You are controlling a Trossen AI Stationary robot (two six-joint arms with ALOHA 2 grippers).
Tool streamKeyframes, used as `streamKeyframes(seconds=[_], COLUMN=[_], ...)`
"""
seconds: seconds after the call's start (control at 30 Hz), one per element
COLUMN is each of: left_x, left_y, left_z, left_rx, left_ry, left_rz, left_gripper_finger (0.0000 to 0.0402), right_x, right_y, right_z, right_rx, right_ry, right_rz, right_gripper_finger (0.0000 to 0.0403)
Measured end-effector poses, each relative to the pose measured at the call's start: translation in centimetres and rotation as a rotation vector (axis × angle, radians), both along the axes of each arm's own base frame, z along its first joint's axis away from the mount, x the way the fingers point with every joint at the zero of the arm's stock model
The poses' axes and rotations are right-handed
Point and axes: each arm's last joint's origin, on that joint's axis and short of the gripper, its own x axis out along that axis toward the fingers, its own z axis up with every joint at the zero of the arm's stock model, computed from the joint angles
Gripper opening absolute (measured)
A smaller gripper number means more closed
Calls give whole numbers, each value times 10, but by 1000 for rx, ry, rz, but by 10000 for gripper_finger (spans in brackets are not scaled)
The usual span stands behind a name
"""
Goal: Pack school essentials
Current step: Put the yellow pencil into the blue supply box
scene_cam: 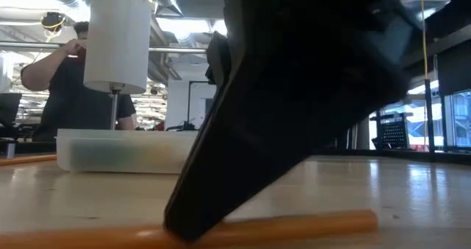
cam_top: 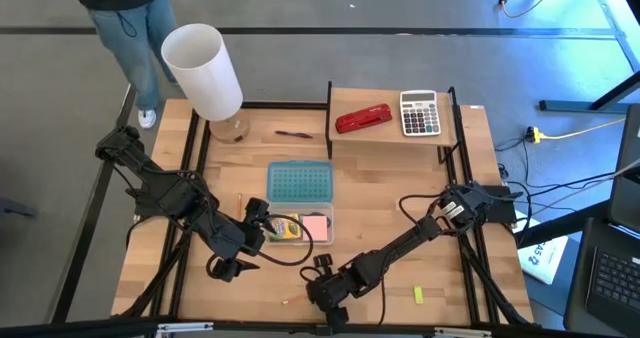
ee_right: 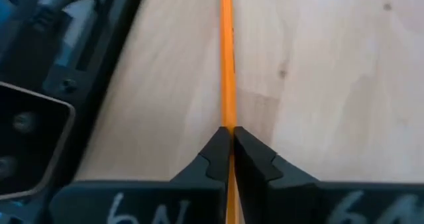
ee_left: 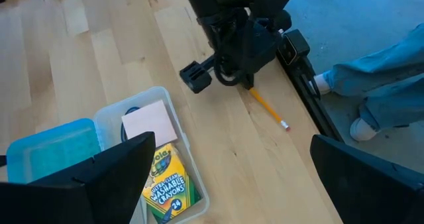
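Right gripper (ee_right: 230, 151) clamped on orange pencil (ee_right: 227, 65) at the table's (cam_top: 400, 178) front edge.
Pencil lay flat on the wood, fingers pinched tight around it. Left gripper (cam_top: 235, 253) hung open just beside the clear box (ee_left: 185, 164), which held the crayon box (ee_left: 165, 184) and pink sticky-note pad (ee_left: 151, 121). Tiny yellow block (cam_top: 419, 295) sat loose, front right.

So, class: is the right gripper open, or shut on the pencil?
Shut on it. In the right wrist view the right gripper has both fingertips pressed against the orange pencil, which lies flat on the table.
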Motion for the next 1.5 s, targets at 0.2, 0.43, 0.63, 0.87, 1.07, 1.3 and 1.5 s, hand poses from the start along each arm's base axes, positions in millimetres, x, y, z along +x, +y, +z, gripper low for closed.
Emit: streamKeyframes(seconds=[0.2, 0.43, 0.63, 0.87, 1.07, 1.3, 1.5], left_x=[0, 0, 0, 0, -1, -1, -1], left_y=[0, 0, 0, 0, 1, 1, 1], left_z=[0, 0, 0, 0, -1, -1, -1], left_rx=[0, 1, 1, 1, 8, 10, 9], left_ry=[1, 1, 1, 2, 13, 17, 17], left_rz=[0, 0, 0, 0, 1, 2, 3], left_gripper_finger=[396, 396, 396, 396, 396, 396, 396], right_x=[2, 4, 6, 4, -2, -11, -12], right_y=[-10, -14, -16, -21, -28, -35, -38], right_z=[6, 7, 9, 19, 42, 60, 74], right_rx=[-20, -21, -12, 27, 83, 256, 238], right_ry=[4, 6, 5, 37, 73, 230, 361], right_rz=[-25, -36, -37, -71, -126, -199, -221], right_gripper_finger=[7, 8, 3, 5, 3, 3, 3])
